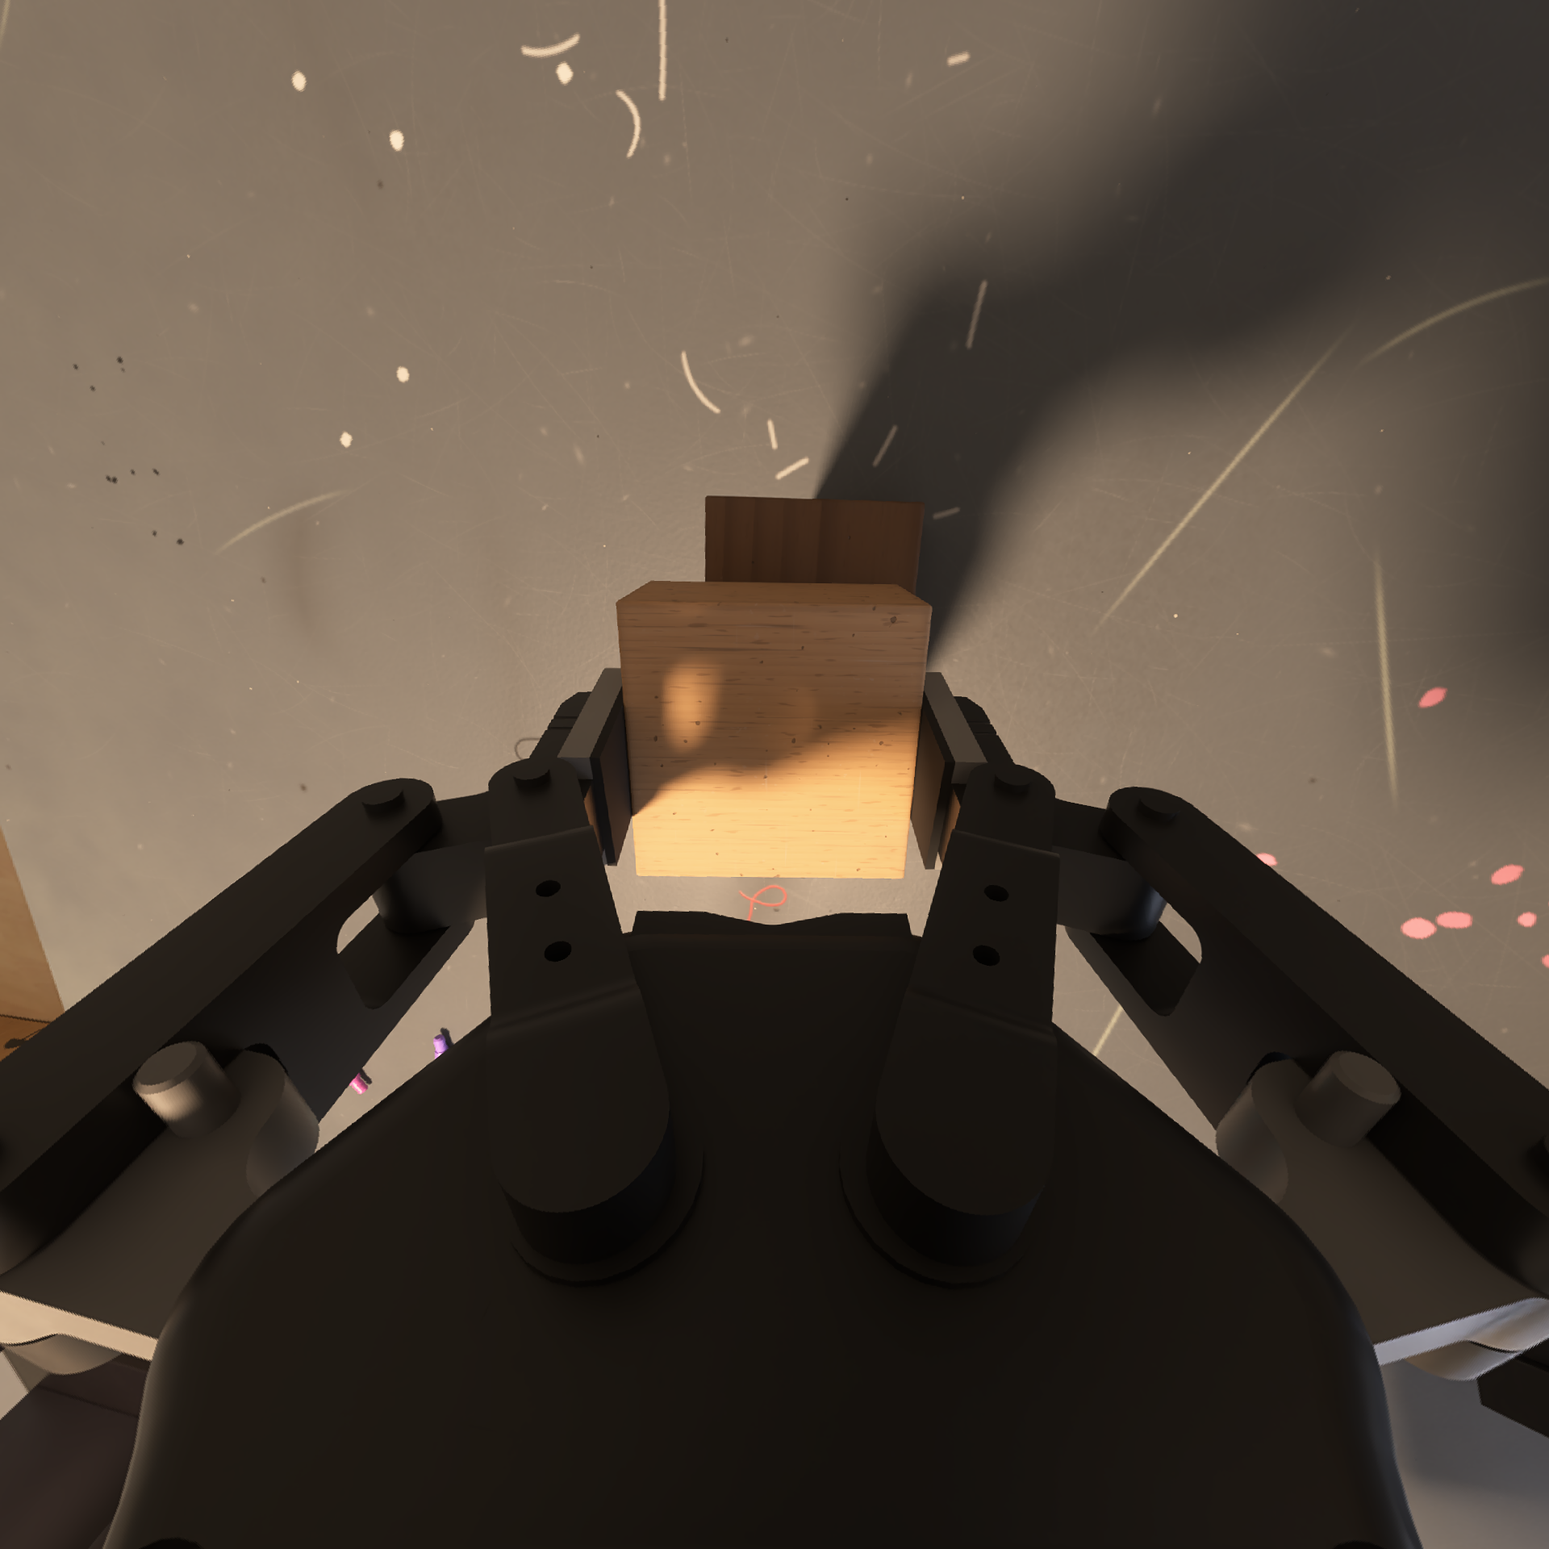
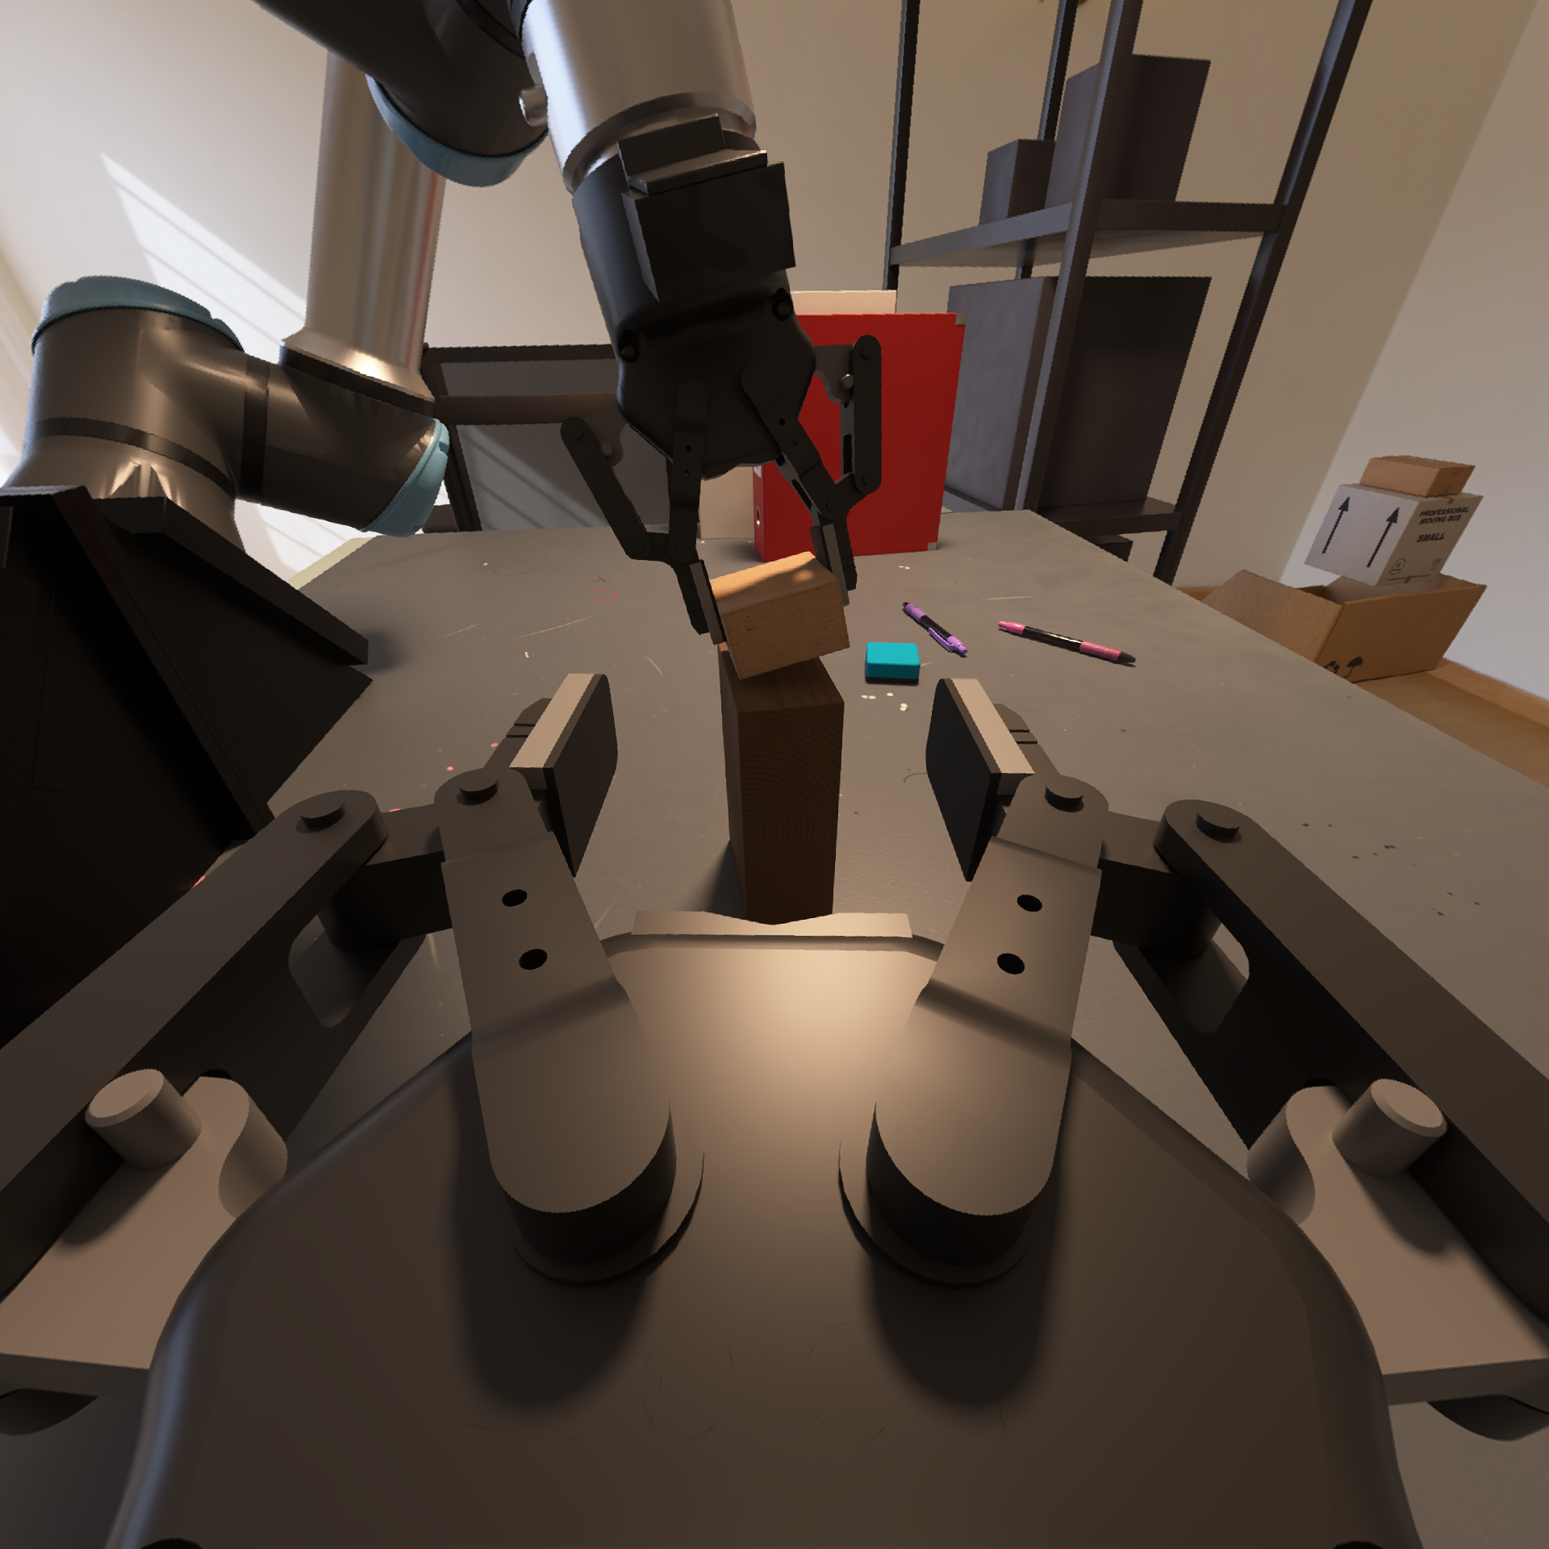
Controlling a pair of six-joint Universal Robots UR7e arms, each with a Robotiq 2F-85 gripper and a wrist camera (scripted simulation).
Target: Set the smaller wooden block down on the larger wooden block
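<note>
Nearest my left wrist camera, the left gripper [image 1: 771, 754] has its pads clamped on both sides of the smaller wooden block [image 1: 771, 729], a light block that fills the space between the fingers. Just beyond its far edge I see the top of the larger wooden block [image 1: 813, 536], darker, standing upright on the grey table [image 1: 335, 335].

From the right wrist view, my right gripper [image 2: 771, 754] sits spread wide and empty, with the dark block rising between and past its fingers. The light block hangs tilted above that post, its lower corner touching or almost touching the top; I cannot tell which.

I judge this to be the placing step. Next I need to level the block, centre it over the narrow top, lower it gently, then release.
</note>
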